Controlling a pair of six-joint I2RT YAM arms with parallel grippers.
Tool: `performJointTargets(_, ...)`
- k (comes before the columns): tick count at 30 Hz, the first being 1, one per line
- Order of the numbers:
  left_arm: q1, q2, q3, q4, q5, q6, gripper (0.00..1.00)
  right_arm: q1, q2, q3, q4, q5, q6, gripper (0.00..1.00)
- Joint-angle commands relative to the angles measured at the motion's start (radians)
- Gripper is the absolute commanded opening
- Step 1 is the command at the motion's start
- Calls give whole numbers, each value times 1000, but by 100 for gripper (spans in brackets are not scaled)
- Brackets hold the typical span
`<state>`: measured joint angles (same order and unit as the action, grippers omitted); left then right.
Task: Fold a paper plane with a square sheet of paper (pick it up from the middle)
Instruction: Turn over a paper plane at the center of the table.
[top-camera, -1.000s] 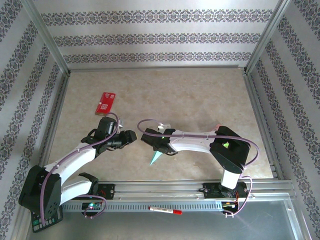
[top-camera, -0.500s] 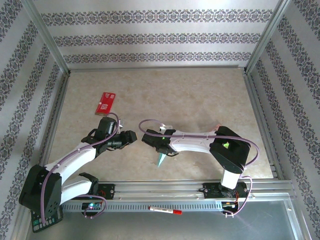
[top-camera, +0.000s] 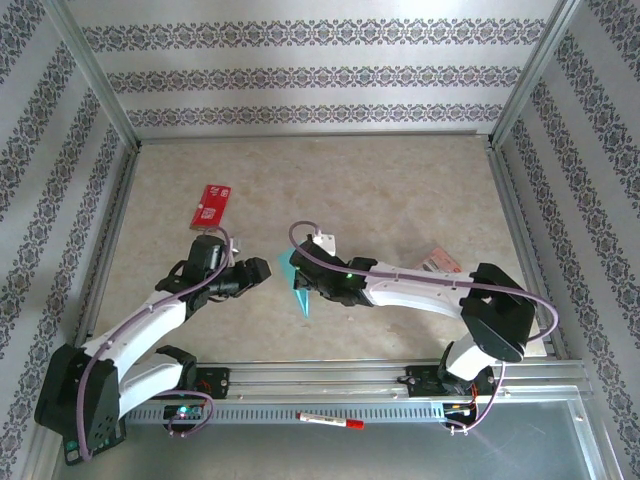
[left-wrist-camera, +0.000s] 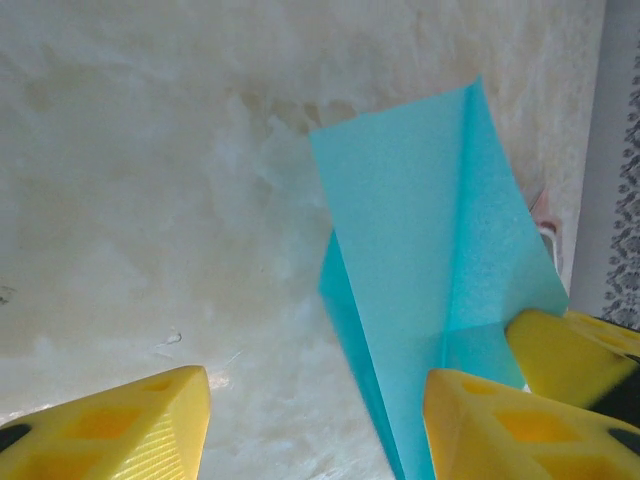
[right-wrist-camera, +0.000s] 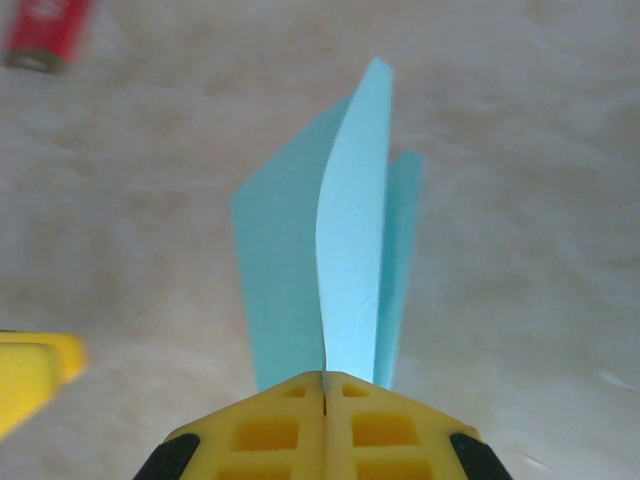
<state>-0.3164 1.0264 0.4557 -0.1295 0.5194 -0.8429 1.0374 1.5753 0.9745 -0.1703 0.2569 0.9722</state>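
paper plane (right-wrist-camera: 350, 270) pinched in right end effector (right-wrist-camera: 325, 380); left end effector (left-wrist-camera: 312, 425) spread, just beside

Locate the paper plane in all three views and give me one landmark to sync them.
Top external: the paper plane is just below and left of the picture's centre.
Left wrist: the plane is right of centre, running down to the bottom edge.
Right wrist: the plane is in the centre, standing up from the bottom.
Shared landmark: the right gripper clamped on the plane, at lower right in left wrist and bottom centre in right wrist.
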Motion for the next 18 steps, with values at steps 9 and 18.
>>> performJointTargets(9, -58, 30, -53, 168, 40, -117, 65, -111, 17, -373, 559, -141, 96, 0)
performJointTargets(18, -226, 262, 82, 206, 41, -80, 71, -108, -1, -459, 618, -114, 122, 0)
